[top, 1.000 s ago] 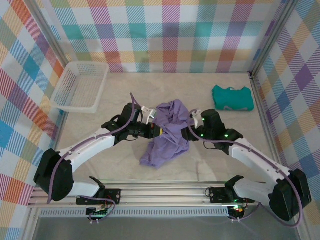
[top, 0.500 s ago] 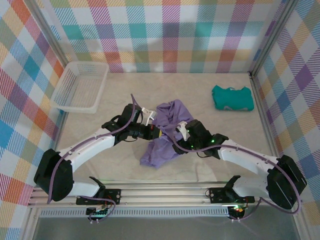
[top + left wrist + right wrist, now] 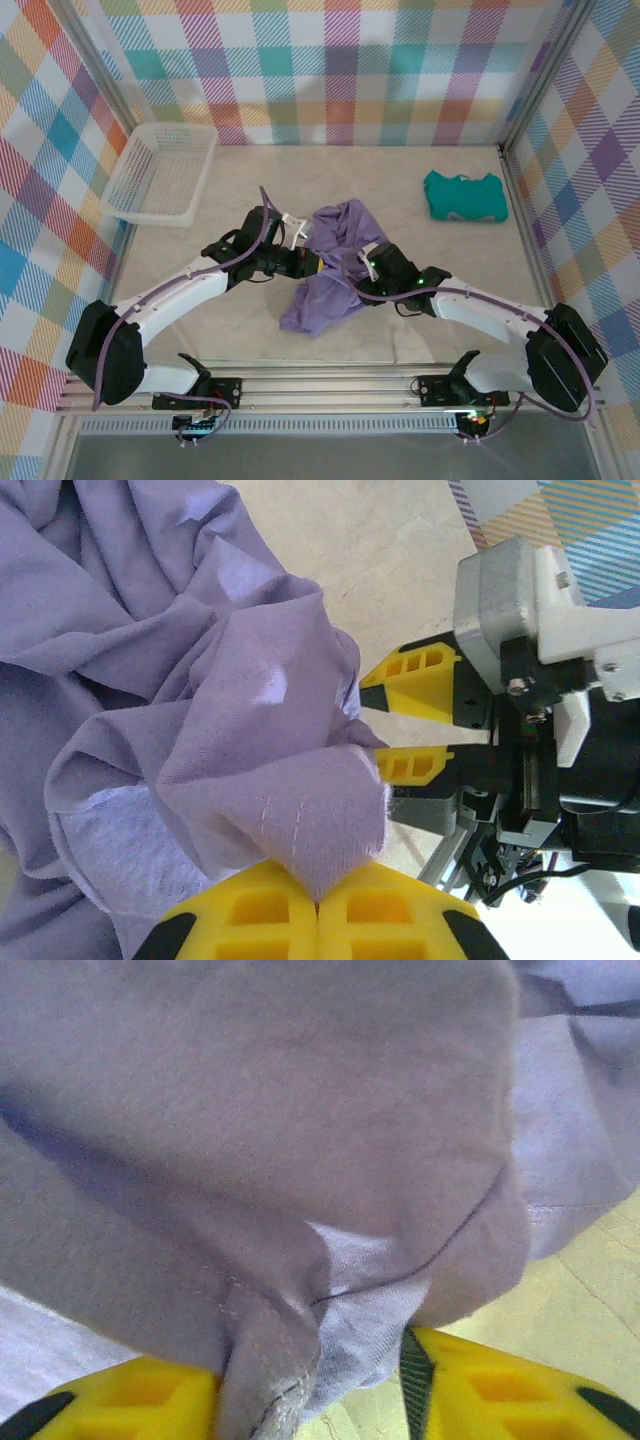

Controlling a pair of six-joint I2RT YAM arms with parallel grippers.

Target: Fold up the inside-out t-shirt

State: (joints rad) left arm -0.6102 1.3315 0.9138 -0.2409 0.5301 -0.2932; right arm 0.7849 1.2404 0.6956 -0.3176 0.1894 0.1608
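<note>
Since a moment ago the right gripper came down onto the lavender t-shirt, crumpled at the desk centre; its jaws are spread around a fold. The left gripper has its jaws pinching the cloth.

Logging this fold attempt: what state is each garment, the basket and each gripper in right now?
lavender t-shirt: crumpled in a heap, unfolded.
teal garment: folded, lying apart.
basket: upright, empty.
left gripper: shut on the lavender t-shirt.
right gripper: open, shirt fabric between its jaws.
</note>
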